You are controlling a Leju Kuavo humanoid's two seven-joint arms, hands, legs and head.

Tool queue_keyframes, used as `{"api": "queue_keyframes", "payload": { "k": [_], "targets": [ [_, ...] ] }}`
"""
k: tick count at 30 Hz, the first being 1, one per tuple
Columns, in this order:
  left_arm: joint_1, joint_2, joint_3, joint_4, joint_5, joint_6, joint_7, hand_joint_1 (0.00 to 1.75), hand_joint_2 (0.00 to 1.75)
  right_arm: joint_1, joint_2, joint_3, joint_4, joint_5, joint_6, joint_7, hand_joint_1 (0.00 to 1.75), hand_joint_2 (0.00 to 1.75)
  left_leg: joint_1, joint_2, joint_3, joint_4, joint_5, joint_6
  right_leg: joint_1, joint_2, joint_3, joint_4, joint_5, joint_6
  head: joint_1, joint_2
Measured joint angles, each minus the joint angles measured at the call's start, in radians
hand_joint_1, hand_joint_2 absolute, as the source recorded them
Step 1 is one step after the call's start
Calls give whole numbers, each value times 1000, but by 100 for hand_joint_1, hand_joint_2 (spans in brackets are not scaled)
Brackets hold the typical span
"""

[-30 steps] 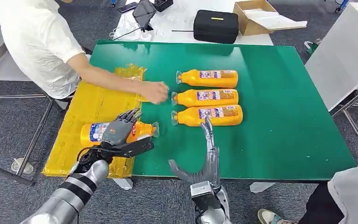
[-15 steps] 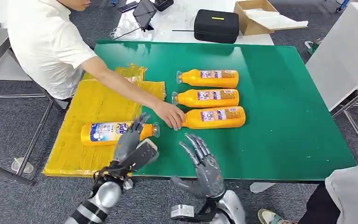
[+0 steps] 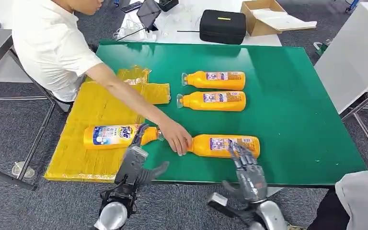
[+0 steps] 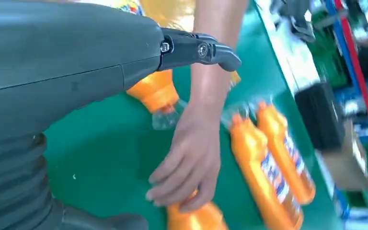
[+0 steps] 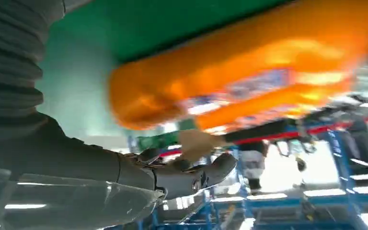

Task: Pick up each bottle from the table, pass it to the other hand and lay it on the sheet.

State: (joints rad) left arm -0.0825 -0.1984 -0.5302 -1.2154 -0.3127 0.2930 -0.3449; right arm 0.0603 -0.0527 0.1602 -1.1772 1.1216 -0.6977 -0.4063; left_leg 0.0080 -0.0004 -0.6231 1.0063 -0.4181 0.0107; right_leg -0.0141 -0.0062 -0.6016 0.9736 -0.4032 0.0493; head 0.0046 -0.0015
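**Fingers spread over the near bottle, grasp not yet made**

Fingers (image 3: 243, 154) of the right hand (image 3: 249, 173) lie apart and slightly curled at the base end of the nearest bottle (image 3: 225, 145). The head view cannot settle whether they touch it or only hover over it, and the blurred right wrist view shows the orange body close beside the thumb with nothing clasped. The left hand (image 3: 133, 166) stands at the front edge of the bench (image 3: 292, 96), fingers apart and holding nothing.

A person's hand (image 3: 176, 138) rests on the neck end of that same bottle, so the reach looks premature until that hand lets go. The bottle lies on its side near the bench's front edge, cap toward the sheet (image 3: 96, 110). A good grasp would probably wrap the middle of the body rather than the base, leaving the neck half free for the left hand to take during the pass.

One bottle (image 3: 120, 134) already lies on the sheet, its cap just over the sheet's edge. Two more bottles, the far one (image 3: 215, 80) and the middle one (image 3: 213, 100), wait side by side further back on the bench.

The rounded plastic may roll under a one-sided push, so closing from above with the thumb opposed seems safest.
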Motion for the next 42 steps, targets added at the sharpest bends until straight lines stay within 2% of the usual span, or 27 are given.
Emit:
{"api": "queue_keyframes", "payload": {
  "k": [5,8,13,21,36,42],
  "targets": [
    [-4,-19,-5,17,64,40,-34,0,175,-17,-33,-10,34,17,1,40,0,175,0,0,0,0,0,0,1,0,0,0,0,0,-1,0],
    [-11,-25,-11,26,74,55,-41,0,175,-63,-64,9,78,43,47,93,0,175,0,1,1,0,0,0,1,0,0,0,0,0,-1,0],
    [-29,-29,-38,37,74,61,-47,0,175,-144,-100,38,150,-23,118,59,0,175,0,2,2,0,1,1,0,0,1,0,1,1,-1,0],
    [-52,-34,-77,41,77,54,-52,0,175,-253,-119,66,261,-29,120,48,0,175,0,2,2,0,2,2,0,0,2,0,2,2,-1,0],
    [-88,-41,-109,58,105,71,-78,0,175,-398,-104,90,441,-107,158,4,0,175,0,2,2,0,2,2,0,0,2,0,2,2,-1,0],
    [-97,-42,-116,66,115,69,-83,0,175,-456,-96,90,533,-148,212,-3,0,175,0,2,3,0,2,2,0,1,2,0,2,2,-1,0]
  ]
}}
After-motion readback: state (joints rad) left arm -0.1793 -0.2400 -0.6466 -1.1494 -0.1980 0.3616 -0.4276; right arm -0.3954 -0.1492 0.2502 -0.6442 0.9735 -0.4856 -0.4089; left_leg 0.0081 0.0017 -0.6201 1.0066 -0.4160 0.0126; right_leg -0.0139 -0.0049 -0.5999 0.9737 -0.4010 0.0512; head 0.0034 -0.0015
